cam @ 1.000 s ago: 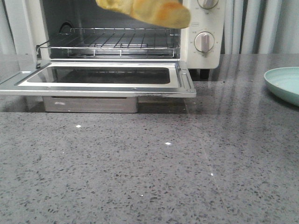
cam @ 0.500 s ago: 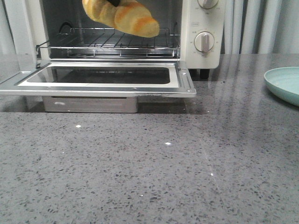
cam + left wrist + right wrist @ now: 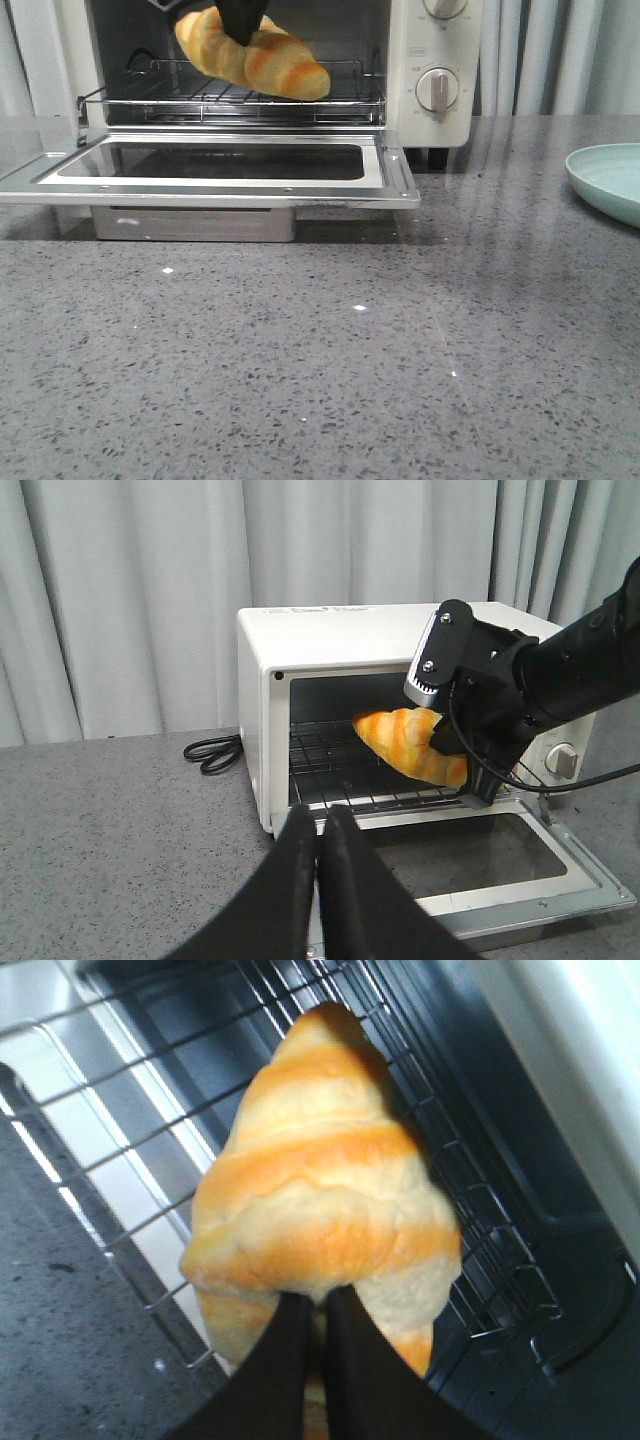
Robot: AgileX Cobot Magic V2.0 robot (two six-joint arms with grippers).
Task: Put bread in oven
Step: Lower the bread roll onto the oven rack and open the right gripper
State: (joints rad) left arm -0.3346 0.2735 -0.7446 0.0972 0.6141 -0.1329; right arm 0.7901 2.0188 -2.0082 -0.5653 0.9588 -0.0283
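Note:
The bread [image 3: 255, 55] is a golden-yellow striped roll held in my right gripper [image 3: 243, 28] just above the wire rack [image 3: 240, 100], at the mouth of the cream-white oven [image 3: 440, 110]. The oven door [image 3: 215, 170] lies open and flat. In the right wrist view the black fingers [image 3: 300, 1360] are shut on the bread [image 3: 320, 1200], with the rack [image 3: 130, 1160] beneath. In the left wrist view the right gripper [image 3: 470, 770] holds the bread [image 3: 410, 745] in the oven opening. My left gripper [image 3: 318, 825] is shut and empty, off to the oven's left side.
A pale green plate [image 3: 610, 180] sits at the right edge of the grey speckled counter [image 3: 330, 360]. Two round knobs [image 3: 437, 88] are on the oven's right panel. A black coiled cable [image 3: 212, 752] lies on the counter by the oven. Curtains hang behind.
My right gripper has carried the bread left and down, from in front of the oven's upper right to just over the wire rack. The left gripper is not seen earlier.

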